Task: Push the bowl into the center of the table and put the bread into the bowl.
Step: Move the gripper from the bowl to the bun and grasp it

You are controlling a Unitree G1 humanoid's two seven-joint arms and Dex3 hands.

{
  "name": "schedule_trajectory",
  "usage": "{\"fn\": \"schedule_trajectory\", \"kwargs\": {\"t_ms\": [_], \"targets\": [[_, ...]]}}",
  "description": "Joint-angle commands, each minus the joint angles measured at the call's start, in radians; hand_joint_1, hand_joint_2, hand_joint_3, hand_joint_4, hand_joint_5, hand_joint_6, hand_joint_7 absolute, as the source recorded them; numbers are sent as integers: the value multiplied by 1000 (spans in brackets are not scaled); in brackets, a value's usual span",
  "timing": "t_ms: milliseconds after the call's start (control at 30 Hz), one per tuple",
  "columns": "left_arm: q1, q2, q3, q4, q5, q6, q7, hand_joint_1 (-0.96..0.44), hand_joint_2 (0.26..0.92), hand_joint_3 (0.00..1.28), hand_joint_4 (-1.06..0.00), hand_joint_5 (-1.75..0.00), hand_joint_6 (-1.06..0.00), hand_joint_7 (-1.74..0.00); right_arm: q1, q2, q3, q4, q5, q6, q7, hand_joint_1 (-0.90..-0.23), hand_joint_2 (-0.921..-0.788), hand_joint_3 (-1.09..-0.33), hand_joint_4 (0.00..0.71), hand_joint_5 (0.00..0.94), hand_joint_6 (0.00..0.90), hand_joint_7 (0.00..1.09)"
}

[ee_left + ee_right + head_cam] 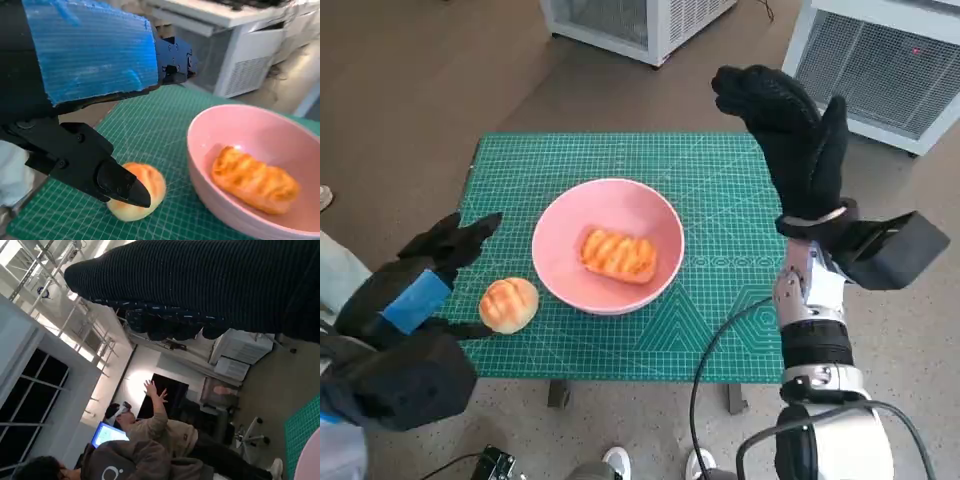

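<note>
Two hands frame the scene. The left hand, black with blue tape across its back, sits low at about eight o'clock of the table, fingers spread and gripping nothing; in the left wrist view one black fingertip lies in front of the round bun, though whether it actually touches the crust I cannot tell. That round bun rests on the green cutting mat just beside the pink bowl, at the bowl's eight o'clock. The right hand in its knitted glove is lifted well above the mat toward two o'clock, fingers upright and apart, empty (its wrist camera sees mostly the glove and the room). The bowl stands near the middle of the table, and a long, ridged piece of bread lies inside it, slightly toward four o'clock of its floor. Beyond, the right wrist view shows a standing person with an arm raised.
</note>
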Motion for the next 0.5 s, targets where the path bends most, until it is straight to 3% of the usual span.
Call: {"fn": "schedule_trajectory", "kwargs": {"t_ms": [33,500], "targets": [[-11,-17,-48,59,39,10,38,-253,728,5,-4,-2,-125,-138,18,-3,0,18,5,16,11,-661,-921,-878,150,9,-1,511],[-114,-72,-217,259,150,86,81,-250,736,3,-59,-9,-203,-88,23,-13,0,3,7,27,18,-663,-921,-879,154,12,-1,508]]}}
